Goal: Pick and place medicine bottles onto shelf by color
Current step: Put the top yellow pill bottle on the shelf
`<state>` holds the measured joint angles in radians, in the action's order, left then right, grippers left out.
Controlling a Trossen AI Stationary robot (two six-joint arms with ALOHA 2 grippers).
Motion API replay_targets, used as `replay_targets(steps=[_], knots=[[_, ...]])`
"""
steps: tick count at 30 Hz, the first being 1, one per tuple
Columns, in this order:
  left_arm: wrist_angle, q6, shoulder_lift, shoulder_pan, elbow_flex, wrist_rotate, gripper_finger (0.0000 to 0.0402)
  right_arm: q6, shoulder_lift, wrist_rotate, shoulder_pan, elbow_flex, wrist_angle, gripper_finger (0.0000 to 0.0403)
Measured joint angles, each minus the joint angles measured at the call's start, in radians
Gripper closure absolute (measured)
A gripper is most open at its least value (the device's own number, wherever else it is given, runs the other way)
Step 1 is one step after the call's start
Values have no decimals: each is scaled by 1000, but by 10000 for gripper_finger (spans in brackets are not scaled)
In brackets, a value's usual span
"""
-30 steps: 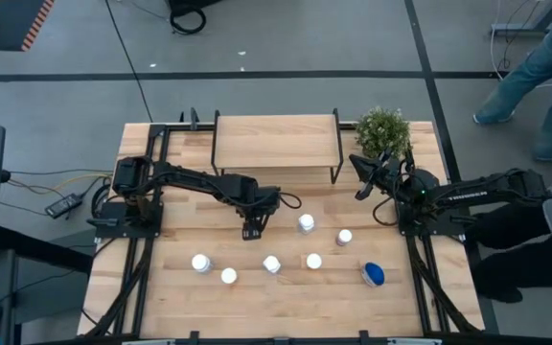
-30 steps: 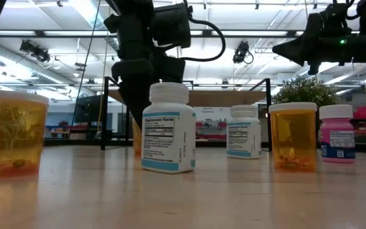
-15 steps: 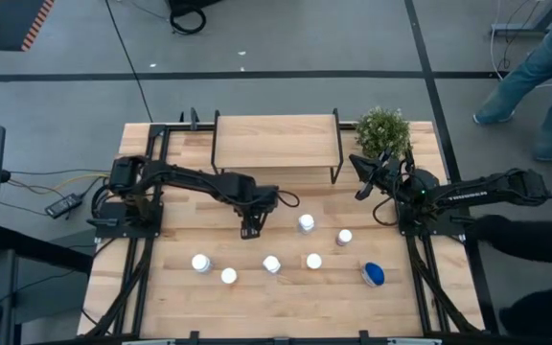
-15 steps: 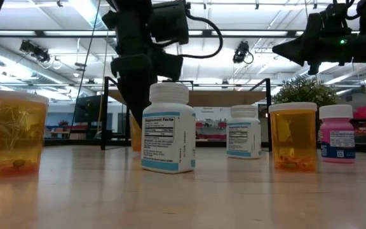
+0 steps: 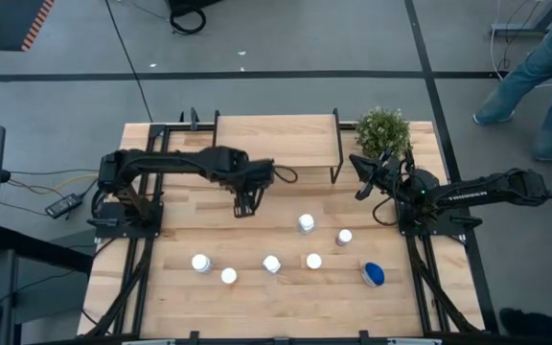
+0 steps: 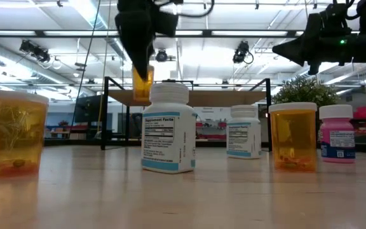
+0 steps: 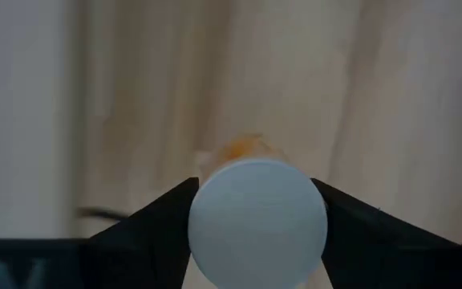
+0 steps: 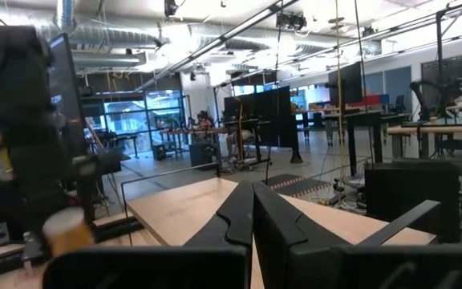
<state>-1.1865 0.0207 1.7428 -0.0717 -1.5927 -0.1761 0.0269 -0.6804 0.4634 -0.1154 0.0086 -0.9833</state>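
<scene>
Orange bottle (image 6: 142, 82), body half-hidden in left gripper (image 7: 257, 210).

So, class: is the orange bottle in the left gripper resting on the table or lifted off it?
Lifted: the low view shows the orange bottle hanging well above the tabletop, clamped by the left gripper.

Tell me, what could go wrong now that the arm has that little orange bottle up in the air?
The left pincer grips the orange bottle only by its cap, so it might slip and drop among the bottles below, perhaps toppling the white bottle. The shelf is close ahead; carried too low, the bottle could strike its edge. The right pincer waits by the plant, out of the way.
</scene>
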Motion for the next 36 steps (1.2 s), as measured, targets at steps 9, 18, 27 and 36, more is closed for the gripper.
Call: replay_targets(steps=[9,18,27,36], knots=[[-142,-68,0,-132,-266,-32,202,0,0,0,0,0,0,393],[-204,-86,4,-411,-341,-41,182,-5,0,0,0,0,0,393],[-164,-97,5,-636,-340,66,195,-23,0,0,0,0,-10,393],[-291,-108,99,-657,-527,59,187,21,0,0,0,0,-48,393]])
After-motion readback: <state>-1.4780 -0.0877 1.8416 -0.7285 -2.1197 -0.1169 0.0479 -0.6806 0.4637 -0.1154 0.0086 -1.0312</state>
